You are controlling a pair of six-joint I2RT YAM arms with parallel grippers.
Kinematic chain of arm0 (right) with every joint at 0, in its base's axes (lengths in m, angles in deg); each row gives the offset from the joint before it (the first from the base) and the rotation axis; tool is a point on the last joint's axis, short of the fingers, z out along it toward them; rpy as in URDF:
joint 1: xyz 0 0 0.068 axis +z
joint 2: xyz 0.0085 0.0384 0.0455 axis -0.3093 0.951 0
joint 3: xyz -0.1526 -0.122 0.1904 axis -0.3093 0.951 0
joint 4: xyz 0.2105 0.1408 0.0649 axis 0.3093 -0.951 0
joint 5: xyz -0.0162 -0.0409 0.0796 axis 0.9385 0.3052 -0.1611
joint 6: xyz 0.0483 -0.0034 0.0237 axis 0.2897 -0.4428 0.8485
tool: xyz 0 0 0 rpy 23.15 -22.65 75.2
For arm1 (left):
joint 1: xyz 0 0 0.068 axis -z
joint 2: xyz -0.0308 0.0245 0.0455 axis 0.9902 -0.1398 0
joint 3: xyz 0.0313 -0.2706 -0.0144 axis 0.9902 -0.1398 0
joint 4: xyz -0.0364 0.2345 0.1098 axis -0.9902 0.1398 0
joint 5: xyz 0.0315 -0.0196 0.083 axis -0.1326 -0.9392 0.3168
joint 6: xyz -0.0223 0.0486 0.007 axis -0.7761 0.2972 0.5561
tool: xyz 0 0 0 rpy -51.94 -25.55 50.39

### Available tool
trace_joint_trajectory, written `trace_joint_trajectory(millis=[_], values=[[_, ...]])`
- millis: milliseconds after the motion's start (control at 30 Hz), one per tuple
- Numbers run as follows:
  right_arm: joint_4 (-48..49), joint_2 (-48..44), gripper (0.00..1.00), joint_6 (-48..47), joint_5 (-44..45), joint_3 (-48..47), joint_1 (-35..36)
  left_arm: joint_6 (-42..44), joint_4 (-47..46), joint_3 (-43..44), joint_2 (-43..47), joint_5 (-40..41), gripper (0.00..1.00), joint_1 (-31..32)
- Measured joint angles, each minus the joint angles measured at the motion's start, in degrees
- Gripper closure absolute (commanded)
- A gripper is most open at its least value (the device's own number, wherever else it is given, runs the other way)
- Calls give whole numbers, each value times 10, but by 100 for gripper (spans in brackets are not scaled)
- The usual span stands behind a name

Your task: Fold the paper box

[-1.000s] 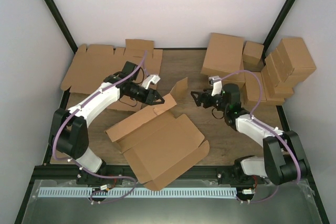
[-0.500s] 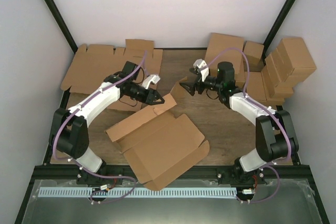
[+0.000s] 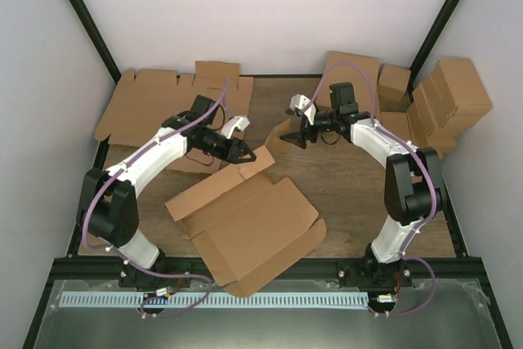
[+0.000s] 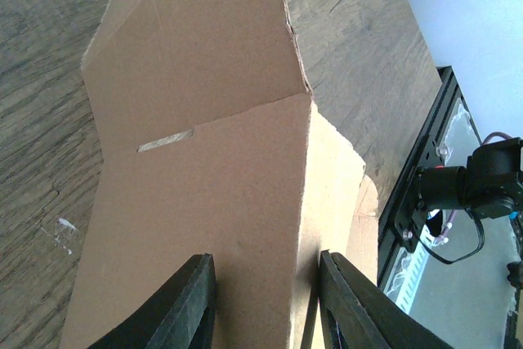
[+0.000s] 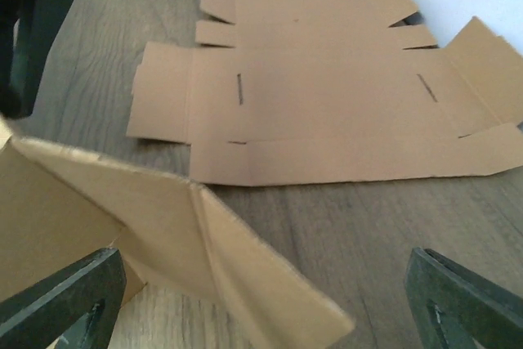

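Left wrist: fingers (image 4: 186, 304) pinch paper box (image 4: 214, 161).

The paper box (image 3: 248, 230), a plain brown die-cut blank, is seen at lower centre of the top view, partly folded, with its far wall and end flap raised.

Bright, even light; soft shadows under the paper box (image 3: 245, 218); wrist views blur slightly up close.

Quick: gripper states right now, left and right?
Left gripper: closed on a panel of the plain brown cardboard box blank.
Right gripper: open, holding nothing.
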Motion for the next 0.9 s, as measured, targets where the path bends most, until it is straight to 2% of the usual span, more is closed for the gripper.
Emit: trace_joint_trajectory(millis=[133,233,333,467,667,900], values=[[-64,6,23,-80,-9,-14,0,0,0,0,-1,0,64,1],[-98,15,31,-136,-15,-28,1,0,0,1,-2,-1,64,1],[-112,15,51,-167,-13,-24,4,0,0,1,-2,-1,64,1],[-98,9,66,-163,-1,4,7,0,0,1,-2,-2,64,1],[-60,-48,98,-113,25,79,8,-7,-3,2,-2,-1,65,2],[-20,-94,99,9,90,110,27,-12,-4,6,-4,-10,65,3]])
